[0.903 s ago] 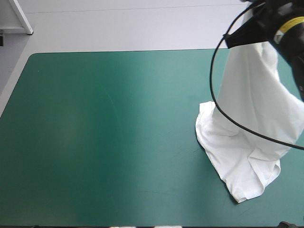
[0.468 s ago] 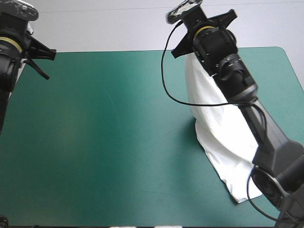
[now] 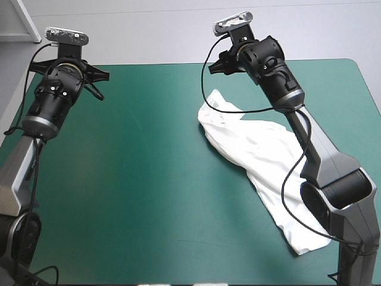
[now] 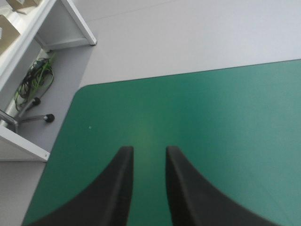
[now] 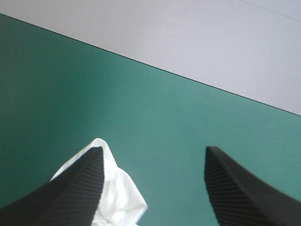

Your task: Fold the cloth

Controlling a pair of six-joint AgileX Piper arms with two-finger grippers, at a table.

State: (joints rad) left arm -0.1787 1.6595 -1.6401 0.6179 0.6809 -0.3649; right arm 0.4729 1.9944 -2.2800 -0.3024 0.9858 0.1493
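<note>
The white T-shirt (image 3: 256,149) lies crumpled in a long band on the right half of the teal-green table (image 3: 119,179). It runs from near the far edge toward the front right. My right gripper (image 3: 223,64) hangs open above the shirt's far end, touching nothing. In the right wrist view its fingers (image 5: 154,150) stand wide apart, and a bunched tip of the T-shirt (image 5: 120,200) shows below one finger. My left gripper (image 3: 98,83) hovers over the far left corner. Its fingers (image 4: 148,151) are a narrow gap apart with only the table (image 4: 211,117) below.
The table's far edge (image 5: 155,69) runs just ahead of both grippers. A white shelf unit (image 4: 28,56) stands on the floor off the far left corner. The right arm reaches over the T-shirt's near part.
Earlier my right gripper held the T-shirt hanging high. It has since opened, and the shirt has dropped into a band on the table. The left arm has come into view, and its fingers have parted slightly.
</note>
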